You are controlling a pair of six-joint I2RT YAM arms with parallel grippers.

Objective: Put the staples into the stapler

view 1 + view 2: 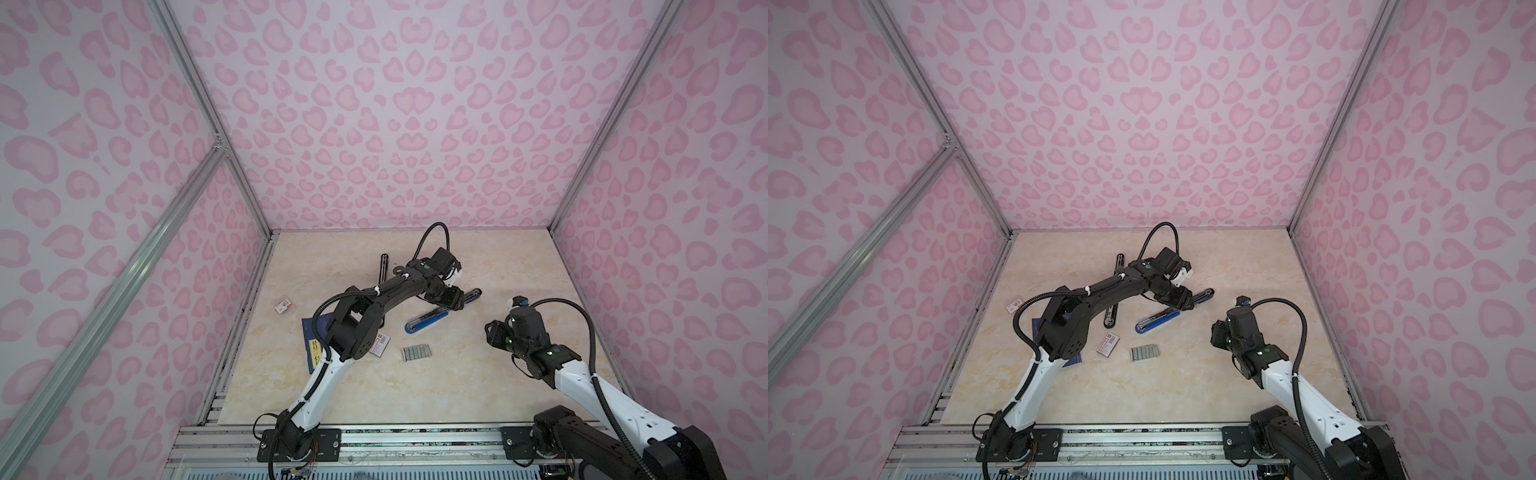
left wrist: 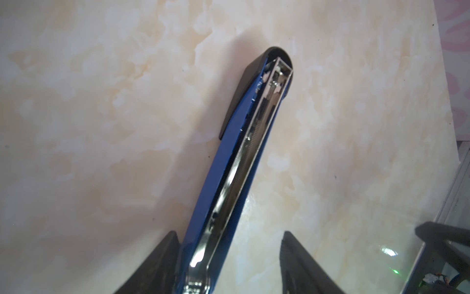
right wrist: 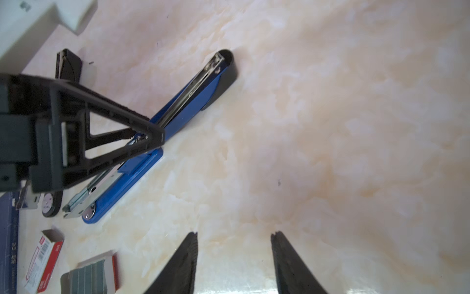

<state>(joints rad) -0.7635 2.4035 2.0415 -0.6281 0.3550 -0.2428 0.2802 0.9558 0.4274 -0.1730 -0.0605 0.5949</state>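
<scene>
The blue stapler point(image 1: 428, 321) point(image 1: 1158, 320) lies swung open flat on the marble table, its silver channel facing up point(image 3: 106, 188). My left gripper point(image 1: 455, 305) point(image 2: 229, 234) is open at the hinge. The black-tipped blue cover arm point(image 2: 241, 152) runs between its jaws, against one finger, with a wide gap to the other. The staples point(image 1: 416, 353) point(image 1: 1145, 353) point(image 3: 89, 277), a flat grey block of strips, lie nearer the front of the table. My right gripper point(image 1: 494, 334) point(image 3: 234, 233) hovers open to the right of both, with nothing between its fingers.
A black stapler point(image 1: 384, 266) point(image 1: 1119, 266) lies at the back, partly under the left arm. Two white-and-red boxes point(image 1: 284, 306) point(image 1: 380, 345) and a dark blue booklet point(image 1: 311, 345) lie on the left side. Pink patterned walls enclose the table.
</scene>
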